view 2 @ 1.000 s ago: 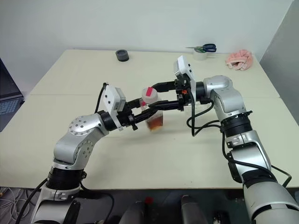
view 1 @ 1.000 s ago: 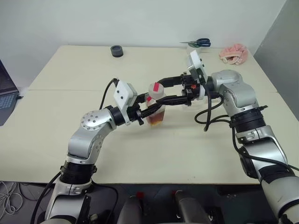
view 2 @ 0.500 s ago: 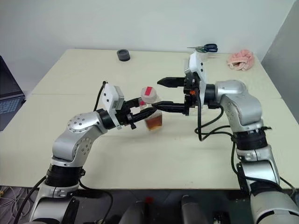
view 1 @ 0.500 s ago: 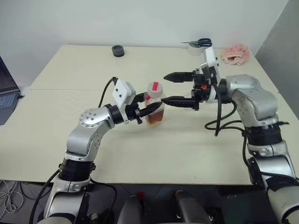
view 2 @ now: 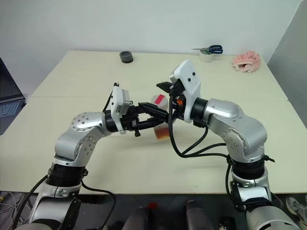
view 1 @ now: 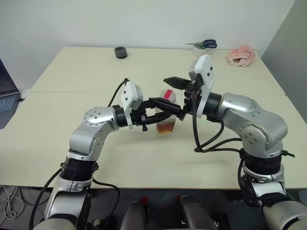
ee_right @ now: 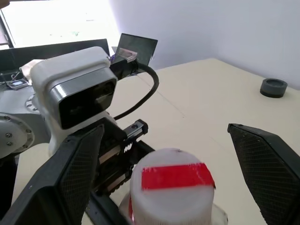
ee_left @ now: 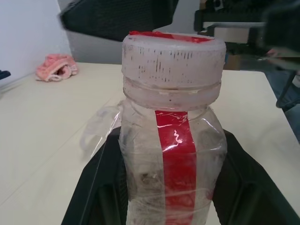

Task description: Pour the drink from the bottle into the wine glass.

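Cream table [view 1: 72, 72] under a pale wall fills the head views, and both arms meet at frame centre.

Left hand [view 1: 165, 106]: fingers clamped on the body of the bottle [ee_left: 171, 154], holding it upright just above or on the table; which of the two cannot be told. In the left wrist view the black fingers [ee_left: 93, 187] press both sides of the squarish body, with the red label strip [ee_left: 177, 164] facing the camera.

Right hand [ee_right: 171, 154]: fingers spread wide apart, holding nothing. In the right wrist view one finger [ee_right: 70, 164] stands to each side of the cap [ee_right: 172, 187], apart from it. In the left eye view, the upper finger tip [view 1: 173, 81] sits just above and beside the cap.

The drink [view 1: 166, 127] is a shallow amber layer in the bottom of the bottle, centre of frame.

Step in hand, as a judgement: cap removal. The cap is still seated, so pouring has not begun.

Next move, as a judgement: bring the right hand squarely over the cap, close both fingers on its ribbed side, then twist while the left hand resists rotation. Keep the bottle upright to avoid spilling.

Farther out: a dark round object [view 1: 120, 52] at upper left, scissors [view 1: 204, 44] and a pink cloth [view 1: 240, 54] at upper right, a laptop edge [view 1: 5, 100] at far left. The wine glass cannot be made out with certainty; locate it before tilting.
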### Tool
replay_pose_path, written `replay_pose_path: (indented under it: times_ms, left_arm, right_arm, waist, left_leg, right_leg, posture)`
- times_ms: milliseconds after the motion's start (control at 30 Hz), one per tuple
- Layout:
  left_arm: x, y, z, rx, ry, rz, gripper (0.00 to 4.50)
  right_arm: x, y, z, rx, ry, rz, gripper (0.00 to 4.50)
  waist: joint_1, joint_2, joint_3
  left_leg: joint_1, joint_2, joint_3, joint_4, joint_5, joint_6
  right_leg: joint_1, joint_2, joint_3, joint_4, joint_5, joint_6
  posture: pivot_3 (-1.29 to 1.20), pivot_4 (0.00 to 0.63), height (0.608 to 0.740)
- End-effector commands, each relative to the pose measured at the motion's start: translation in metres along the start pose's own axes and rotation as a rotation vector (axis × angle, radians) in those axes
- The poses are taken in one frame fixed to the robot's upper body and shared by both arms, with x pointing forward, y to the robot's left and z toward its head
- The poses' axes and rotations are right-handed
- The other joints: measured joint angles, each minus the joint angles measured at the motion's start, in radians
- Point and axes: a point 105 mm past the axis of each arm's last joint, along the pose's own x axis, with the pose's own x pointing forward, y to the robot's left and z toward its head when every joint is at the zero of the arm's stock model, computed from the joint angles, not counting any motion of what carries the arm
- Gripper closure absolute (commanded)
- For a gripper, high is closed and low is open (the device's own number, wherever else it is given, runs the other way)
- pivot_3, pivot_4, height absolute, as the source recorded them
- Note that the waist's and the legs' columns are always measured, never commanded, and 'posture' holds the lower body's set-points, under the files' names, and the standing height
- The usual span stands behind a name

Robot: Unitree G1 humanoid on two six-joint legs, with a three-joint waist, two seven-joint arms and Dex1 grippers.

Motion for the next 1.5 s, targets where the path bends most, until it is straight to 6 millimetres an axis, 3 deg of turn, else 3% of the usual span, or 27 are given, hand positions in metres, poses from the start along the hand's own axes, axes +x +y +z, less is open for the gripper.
replay_pose_path:
  times_ms: [33, 500, 1000, 1500]
  left_arm:
    - [0.004, -0.005, 0.016, 0.038, -0.042, -0.036, 2.63]
    - [-0.001, -0.001, 0.013, 0.041, -0.044, 0.011, 2.63]
    - [-0.001, 0.002, 0.010, 0.034, -0.044, 0.036, 2.63]
    - [-0.001, 0.002, 0.010, 0.036, -0.038, 0.037, 2.63]
  right_arm:
    - [0.004, 0.004, 0.007, -0.035, -0.023, -0.007, 0.00]
    - [0.004, -0.016, -0.006, -0.026, 0.007, -0.084, 0.00]
    - [-0.027, -0.033, -0.015, -0.011, 0.057, -0.102, 0.00]
    - [-0.042, -0.021, -0.017, -0.012, 0.080, 0.004, 0.00]
  waist:
    - [0.000, 0.000, 0.000]
    - [0.000, 0.000, 0.000]
    - [-0.001, 0.000, 0.000]
    - [0.000, 0.000, 0.000]
  left_leg:
    - [0.000, 0.000, 0.000, 0.000, 0.000, 0.000]
    - [0.000, 0.000, 0.000, 0.000, 0.000, 0.000]
    - [0.000, 0.000, 0.000, 0.000, 0.000, 0.000]
    - [0.000, 0.000, 0.000, 0.000, 0.000, 0.000]
  right_leg:
    - [0.000, 0.000, 0.000, 0.000, 0.000, 0.000]
    - [0.000, 0.000, 0.000, 0.000, 0.000, 0.000]
    - [0.000, 0.000, 0.000, 0.000, 0.000, 0.000]
    - [0.000, 0.000, 0.000, -0.001, 0.000, 0.000]
  posture:
    - [0.00, 0.150, 0.740]
    - [0.00, 0.150, 0.740]
    - [0.00, 0.150, 0.740]
    - [0.00, 0.150, 0.740]
